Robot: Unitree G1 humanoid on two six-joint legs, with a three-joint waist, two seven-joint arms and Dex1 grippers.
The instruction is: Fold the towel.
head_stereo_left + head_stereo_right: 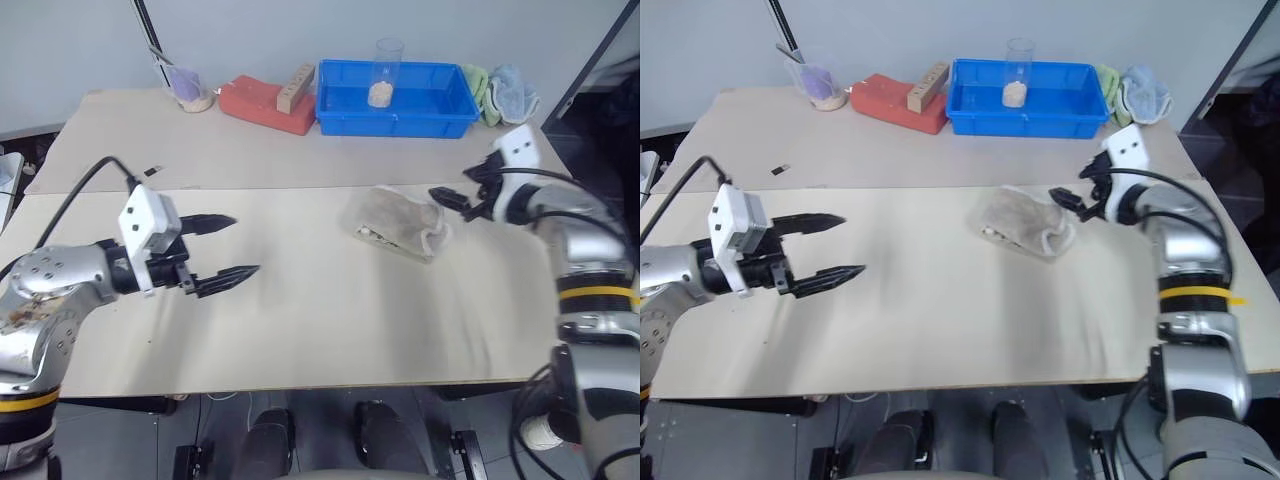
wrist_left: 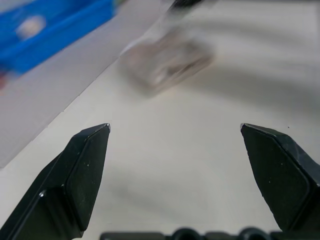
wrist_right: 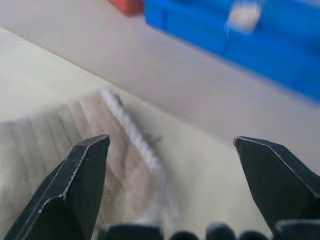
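Note:
The towel point(image 1: 398, 222) lies on the table as a small folded, slightly rumpled beige-grey bundle with white edging, right of centre. My right gripper point(image 1: 450, 190) hovers just to the towel's right, a little above the table, open and holding nothing. In the right wrist view the towel point(image 3: 75, 145) and its white edge lie below and ahead of the open right gripper point(image 3: 170, 139). My left gripper point(image 1: 243, 245) is far to the towel's left, open and empty, pointing toward it. The left wrist view shows the towel point(image 2: 167, 62) well ahead of the spread left gripper point(image 2: 175, 127).
Along the table's back stand a blue bin point(image 1: 395, 125) holding a clear glass point(image 1: 385, 70), a red block point(image 1: 265, 105) with a wooden piece point(image 1: 295, 88), and a cup point(image 1: 188, 88). A green cloth point(image 1: 477, 85) and a light-blue cloth point(image 1: 513, 92) lie at the back right.

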